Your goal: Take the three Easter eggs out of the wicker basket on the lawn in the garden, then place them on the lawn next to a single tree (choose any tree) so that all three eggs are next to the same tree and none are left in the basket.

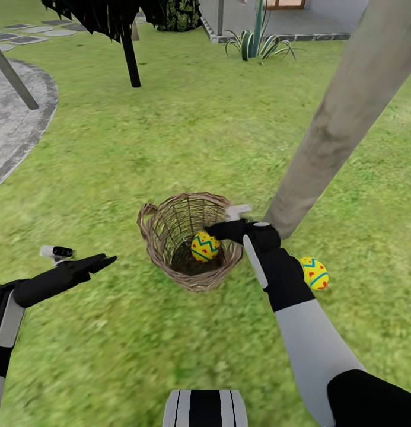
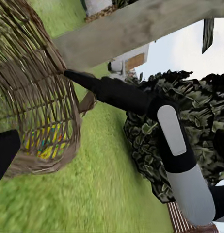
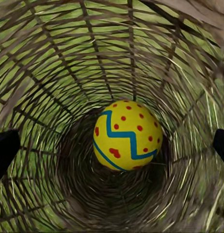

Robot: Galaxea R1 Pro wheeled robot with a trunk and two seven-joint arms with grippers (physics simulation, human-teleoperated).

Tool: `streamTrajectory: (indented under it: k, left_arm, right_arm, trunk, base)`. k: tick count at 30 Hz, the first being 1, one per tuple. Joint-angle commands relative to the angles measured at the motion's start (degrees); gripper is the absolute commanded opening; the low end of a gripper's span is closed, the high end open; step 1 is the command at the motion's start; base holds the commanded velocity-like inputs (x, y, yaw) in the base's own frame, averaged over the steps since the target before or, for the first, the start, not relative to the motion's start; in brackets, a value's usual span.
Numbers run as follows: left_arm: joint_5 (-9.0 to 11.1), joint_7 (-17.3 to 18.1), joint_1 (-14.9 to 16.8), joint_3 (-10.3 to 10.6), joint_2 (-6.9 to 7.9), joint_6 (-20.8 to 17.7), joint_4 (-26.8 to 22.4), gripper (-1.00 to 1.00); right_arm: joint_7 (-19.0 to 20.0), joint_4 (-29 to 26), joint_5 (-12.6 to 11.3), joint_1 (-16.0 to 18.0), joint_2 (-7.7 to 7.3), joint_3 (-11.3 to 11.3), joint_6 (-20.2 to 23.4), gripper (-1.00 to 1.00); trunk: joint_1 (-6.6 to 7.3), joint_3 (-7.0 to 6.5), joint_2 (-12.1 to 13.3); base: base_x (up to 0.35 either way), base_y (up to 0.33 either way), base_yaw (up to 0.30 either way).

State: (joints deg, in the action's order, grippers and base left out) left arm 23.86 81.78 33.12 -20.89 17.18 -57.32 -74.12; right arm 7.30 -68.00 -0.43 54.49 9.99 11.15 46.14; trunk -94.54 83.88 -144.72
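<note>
A: Where are the eggs?

B: One yellow egg (image 3: 127, 135) lies at the bottom of the wicker basket (image 1: 158, 228) on the lawn (image 1: 199, 136); another egg (image 1: 315, 273) rests on the grass near the tree (image 1: 341, 118).

A: Why is the right gripper (image 1: 229, 220) at the rim?

B: Likely to reach in; its fingers are spread wide, empty. The left gripper (image 1: 89, 258) hovers aside, fingers apart, holding nothing.

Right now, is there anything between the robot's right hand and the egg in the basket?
No. In the right wrist view, the egg sits at the bottom of the wicker basket, with only open space between it and the open right hand.
</note>
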Motion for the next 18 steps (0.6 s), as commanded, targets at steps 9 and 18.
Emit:
streamTrajectory:
  k: [9,18]
  left_arm:
    - [-0.2,0.2,-0.4,-11.9,0.11,-0.3,3.9,1.0]
    - [-0.2,0.2,-0.5,-12.7,0.05,-0.2,4.2,1.0]
  right_arm:
    - [-1.3,0.6,-0.4,0.8,0.01,8.6,7.3,1.0]
    - [-3.7,0.7,-10.9,0.9,0.01,8.7,10.2,1.0]
  trunk:
    - [-0.02,0.04,0.0]
    - [-0.02,0.04,0.0]
  base:
    - [0.213,0.0,0.0]
    - [0.006,0.0,0.0]
